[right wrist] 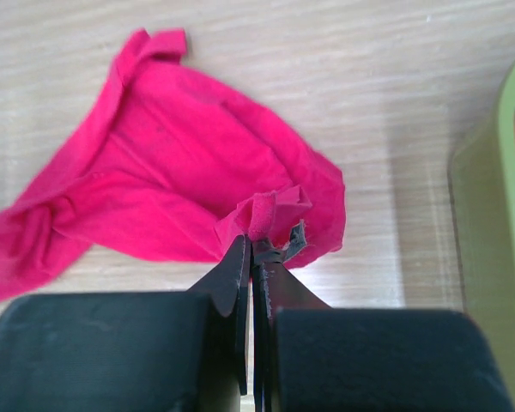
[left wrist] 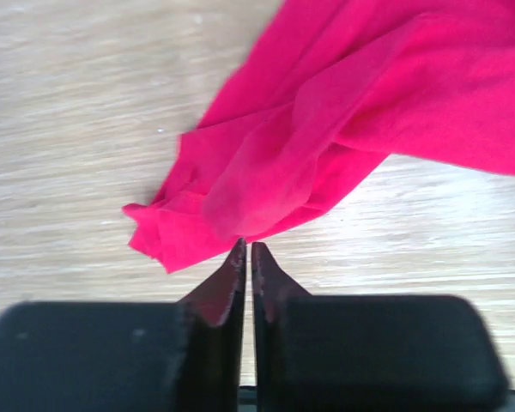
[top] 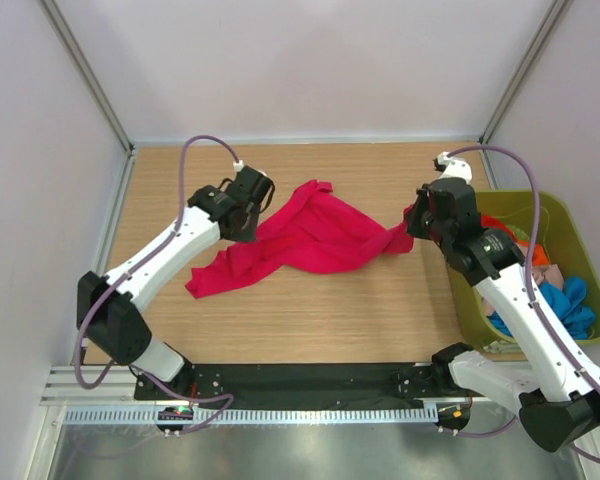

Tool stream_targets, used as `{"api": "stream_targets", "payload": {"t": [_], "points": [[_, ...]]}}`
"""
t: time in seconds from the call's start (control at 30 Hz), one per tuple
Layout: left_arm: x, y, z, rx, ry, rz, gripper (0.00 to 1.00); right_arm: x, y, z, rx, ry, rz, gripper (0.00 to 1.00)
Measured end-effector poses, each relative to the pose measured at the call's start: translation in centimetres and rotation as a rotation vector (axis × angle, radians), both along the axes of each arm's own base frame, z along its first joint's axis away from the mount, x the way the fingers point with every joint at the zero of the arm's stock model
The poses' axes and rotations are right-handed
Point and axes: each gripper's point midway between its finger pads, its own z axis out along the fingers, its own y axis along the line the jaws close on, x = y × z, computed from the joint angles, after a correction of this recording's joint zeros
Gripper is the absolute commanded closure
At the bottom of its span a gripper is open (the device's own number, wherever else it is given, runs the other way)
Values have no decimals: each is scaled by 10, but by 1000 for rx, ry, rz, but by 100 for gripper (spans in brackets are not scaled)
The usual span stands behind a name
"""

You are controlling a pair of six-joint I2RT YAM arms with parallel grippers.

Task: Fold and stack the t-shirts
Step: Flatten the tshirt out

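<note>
Roughly at the centre of the light wooden table (top: pixel 360 320), a large crimson-red cloth t-shirt (top: pixel 315 240) lies crumpled, stretched from 8 o'clock towards 3 o'clock. The right arm has taken one side of it, apparently to pull it flat before folding. The left fingers (left wrist: pixel 232 283) sit at the shirt's 10 o'clock edge, nearly closed with only a thin slit between them, their tips empty above the cloth. The right fingers (right wrist: pixel 233 275) are at the 3 o'clock end, pressed together on a small bunched tuft of the same shirt. An olive-green plastic tub (top: pixel 467 312) at the table's 4 o'clock holds bright blue cloth (top: pixel 570 305), waiting its turn.
</note>
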Motion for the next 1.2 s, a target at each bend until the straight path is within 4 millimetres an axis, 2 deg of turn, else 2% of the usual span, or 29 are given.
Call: {"api": "stream_targets", "payload": {"t": [0.1,0.23,0.3,0.37,0.57,0.73,0.93,1.07,1.2], "points": [[1,8,32,-8,-75,20,100,8,0,24,9,-49,-16,99],[-7,24,34,52,-77,48,99,12,-2,44,20,-94,-31,99],[-10,27,29,66,-61,46,78,12,-2,49,21,-104,-35,99],[-13,24,23,52,-37,25,60,12,-3,49,20,-103,-37,99],[-25,0,-11,-62,55,-51,60,11,0,44,28,-89,-28,99],[-34,-4,-56,-61,134,-85,61,10,1,34,26,-65,-17,99],[-27,-3,-110,30,231,-82,63,7,1,35,26,-71,-10,99],[-21,0,-125,72,251,-71,64,4,0,39,31,-84,-4,99],[-15,1,-123,87,229,-62,65,1,0,39,32,-89,3,99]]}}
